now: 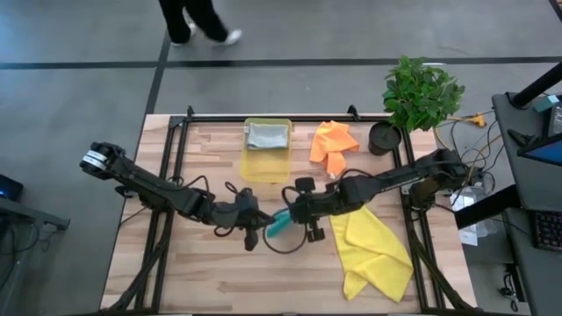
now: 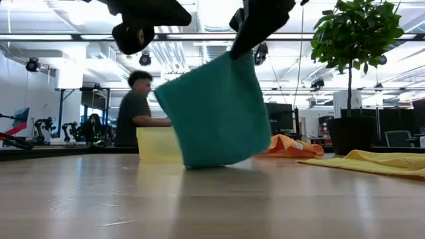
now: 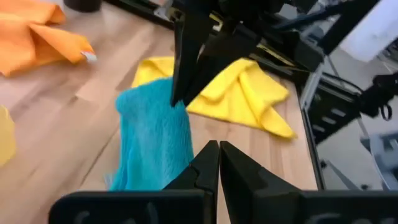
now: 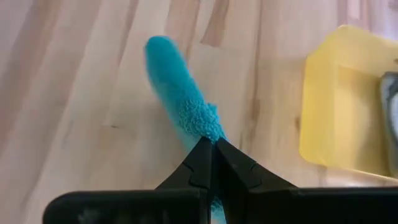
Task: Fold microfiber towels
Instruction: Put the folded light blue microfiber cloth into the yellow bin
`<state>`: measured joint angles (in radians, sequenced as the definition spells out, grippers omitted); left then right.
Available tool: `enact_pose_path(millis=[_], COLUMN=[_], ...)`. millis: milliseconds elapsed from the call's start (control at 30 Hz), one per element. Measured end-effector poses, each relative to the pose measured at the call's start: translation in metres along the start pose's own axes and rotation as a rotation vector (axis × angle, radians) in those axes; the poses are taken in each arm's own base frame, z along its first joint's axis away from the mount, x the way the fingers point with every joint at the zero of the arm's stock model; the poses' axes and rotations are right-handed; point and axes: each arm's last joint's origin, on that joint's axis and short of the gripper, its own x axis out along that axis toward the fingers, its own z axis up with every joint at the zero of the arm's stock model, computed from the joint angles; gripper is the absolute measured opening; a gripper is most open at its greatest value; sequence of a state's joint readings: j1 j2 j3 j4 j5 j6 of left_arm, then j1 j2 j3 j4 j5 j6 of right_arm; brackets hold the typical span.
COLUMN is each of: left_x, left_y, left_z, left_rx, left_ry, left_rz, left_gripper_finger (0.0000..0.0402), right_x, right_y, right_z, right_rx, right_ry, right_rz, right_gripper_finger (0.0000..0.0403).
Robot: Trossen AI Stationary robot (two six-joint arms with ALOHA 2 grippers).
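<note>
Dark fingers of the right end effector (image 4: 213, 149) fill the foreground of its wrist view, pinched together on the upper edge of the teal towel (image 4: 183, 99), which we see edge-on, hanging down toward the counter (image 4: 74, 93). From the low view we see the cloth draped as a broad sheet, its bottom edge at the wood; whether it rests there or hangs just clear we cannot tell. Beside it, the left end effector (image 3: 218, 151) has its fingers pressed together on nothing, close to the teal cloth; from above, both end effectors are hard to separate among the dark links and cables. Farther out we find the yellow towel (image 1: 376, 250) crumpled near the right edge, the orange towel (image 1: 333, 145) bunched toward the back, and the grey towel (image 1: 267, 135) inside the yellow tray (image 1: 251, 167). A potted plant (image 1: 420, 92) stands at the back corner. A person (image 2: 135, 109) shows behind the counter, partly hidden by the cloth.
</note>
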<state>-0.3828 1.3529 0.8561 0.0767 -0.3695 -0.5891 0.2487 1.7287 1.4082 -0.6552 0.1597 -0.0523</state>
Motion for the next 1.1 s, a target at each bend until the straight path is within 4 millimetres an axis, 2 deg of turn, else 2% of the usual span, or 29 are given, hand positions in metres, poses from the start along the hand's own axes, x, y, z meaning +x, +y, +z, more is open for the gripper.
enact_pose_path(millis=[100, 200, 300, 567, 733, 833, 933, 1000, 1100], left_x=[0.002, 0.004, 0.007, 0.017, 0.025, 0.03, 0.034, 0.033, 0.029], left_y=[-0.001, 0.0, 0.008, 0.027, 0.031, 0.034, 0.039, 0.041, 0.041], left_z=[0.001, -0.001, 0.001, 0.003, -0.001, -0.009, -0.019, -0.023, -0.022], left_rx=[0.049, 0.134, 0.155, 0.175, 0.159, 0.174, 0.194, 0.216, 0.254], left_ry=[-0.003, 0.006, 0.017, 0.063, 0.132, 0.19, 0.266, 0.3, 0.319], left_rz=[0.004, 0.01, 0.043, 0.105, 0.028, 0.042, 0.081, 0.096, 0.093], left_gripper_finger=[0.0002, 0.0022, 0.0065, 0.0212, 0.0264, 0.0268, 0.0249, 0.0216, 0.0135], right_x=[-0.001, -0.004, -0.007, -0.012, -0.012, -0.012, -0.012, -0.012, -0.012], right_y=[-0.006, -0.011, -0.015, -0.02, -0.025, -0.027, -0.027, -0.027, -0.027], right_z=[0.002, 0.007, 0.011, 0.017, 0.017, 0.018, 0.018, 0.018, 0.017], right_rx=[0.028, 0.05, 0.073, 0.123, 0.162, 0.166, 0.165, 0.165, 0.161], right_ry=[-0.005, -0.026, -0.038, -0.068, -0.069, -0.075, -0.075, -0.075, -0.074], right_rz=[0.002, -0.005, -0.009, -0.015, -0.023, -0.026, -0.028, -0.028, -0.028], right_gripper_finger=[0.0009, 0.0009, 0.0009, 0.0009, 0.0009, 0.0009, 0.0009, 0.0009, 0.0009])
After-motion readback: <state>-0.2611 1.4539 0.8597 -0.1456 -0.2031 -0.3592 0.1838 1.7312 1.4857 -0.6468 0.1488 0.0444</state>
